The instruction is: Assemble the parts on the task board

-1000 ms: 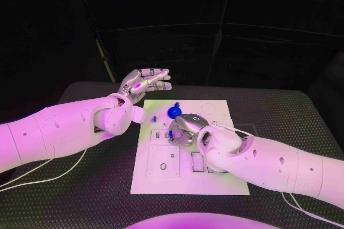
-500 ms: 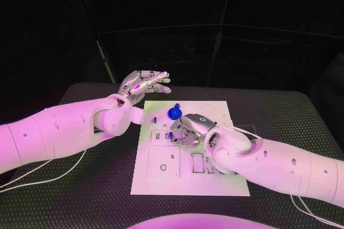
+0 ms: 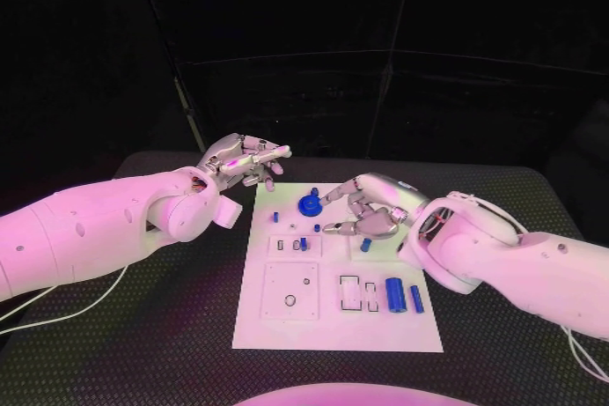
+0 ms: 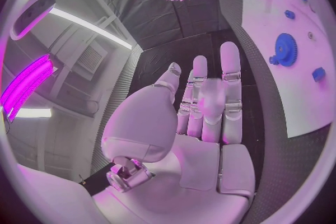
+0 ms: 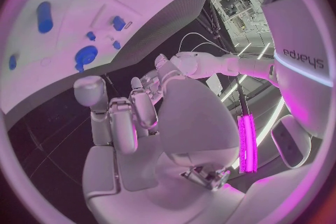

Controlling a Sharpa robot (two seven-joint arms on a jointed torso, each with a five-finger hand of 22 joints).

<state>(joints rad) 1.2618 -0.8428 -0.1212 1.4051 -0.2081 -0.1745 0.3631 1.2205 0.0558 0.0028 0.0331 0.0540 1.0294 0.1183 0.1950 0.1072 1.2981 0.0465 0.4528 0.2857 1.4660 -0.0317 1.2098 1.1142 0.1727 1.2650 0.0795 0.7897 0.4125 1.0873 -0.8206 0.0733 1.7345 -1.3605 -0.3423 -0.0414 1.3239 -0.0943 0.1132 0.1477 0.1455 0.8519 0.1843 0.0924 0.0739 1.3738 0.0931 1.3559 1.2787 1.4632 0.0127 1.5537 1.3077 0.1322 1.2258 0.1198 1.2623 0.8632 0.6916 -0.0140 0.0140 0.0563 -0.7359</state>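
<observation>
Two thick, smooth white arms with rounded shells, dotted with small dark screw holes. The left arm (image 3: 89,234) has a bulbous wrist joint and thin white cables (image 3: 57,309) looping beneath it. The right arm (image 3: 508,256) has thin white cables along its wrist. Each ends in a silver metal hand with jointed fingers: left hand (image 3: 241,159), right hand (image 3: 368,208). The word "sharpa" (image 5: 302,61) is printed in grey on the body.

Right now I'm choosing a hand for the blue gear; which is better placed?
Probably the right hand: it hovers over the task board beside the blue gear, empty. The left hand is off the board's far corner.
</observation>
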